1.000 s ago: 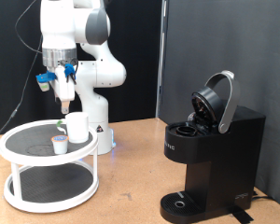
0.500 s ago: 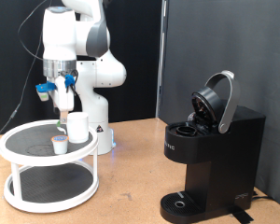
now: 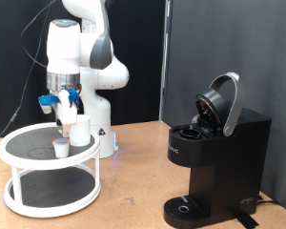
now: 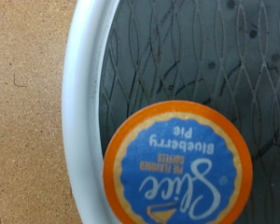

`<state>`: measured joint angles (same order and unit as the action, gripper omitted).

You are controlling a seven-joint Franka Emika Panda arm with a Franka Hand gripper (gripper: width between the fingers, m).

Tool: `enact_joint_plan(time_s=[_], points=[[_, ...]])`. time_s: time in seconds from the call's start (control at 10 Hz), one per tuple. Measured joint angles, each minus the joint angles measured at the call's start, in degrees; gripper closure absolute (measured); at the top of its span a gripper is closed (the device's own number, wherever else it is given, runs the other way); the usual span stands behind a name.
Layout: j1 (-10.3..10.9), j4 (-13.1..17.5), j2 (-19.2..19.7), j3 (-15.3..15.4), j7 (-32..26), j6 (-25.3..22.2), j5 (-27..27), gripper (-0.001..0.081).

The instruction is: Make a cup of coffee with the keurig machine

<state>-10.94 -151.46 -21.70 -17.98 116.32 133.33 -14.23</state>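
The gripper hangs directly above the small white coffee pod with orange-rimmed blue lid on the white 2-tier round stand; its fingers are open. The plain white cylindrical cup stands just beside the pod and could be knocked. The black boxy keurig machine stands well apart, lid raised.

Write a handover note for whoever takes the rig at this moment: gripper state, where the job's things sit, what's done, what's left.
Gripper: low over the white two-tier stand, directly above the coffee pod with the orange-rimmed blue lid; holds nothing visible.
Cup: on the stand's top tier, beside the pod.
Keurig machine: at the exterior view's right, lid up, drip base bare.
Done: lid open.
Left: pod not loaded, cup not placed, brewing.
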Motion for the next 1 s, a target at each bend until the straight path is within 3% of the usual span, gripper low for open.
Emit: enact_joint_plan(time_s=[1.0], points=[[-0.4, -3.3, 4.1, 0.0, 1.0, 7.2, -1.3, 0.0072]])
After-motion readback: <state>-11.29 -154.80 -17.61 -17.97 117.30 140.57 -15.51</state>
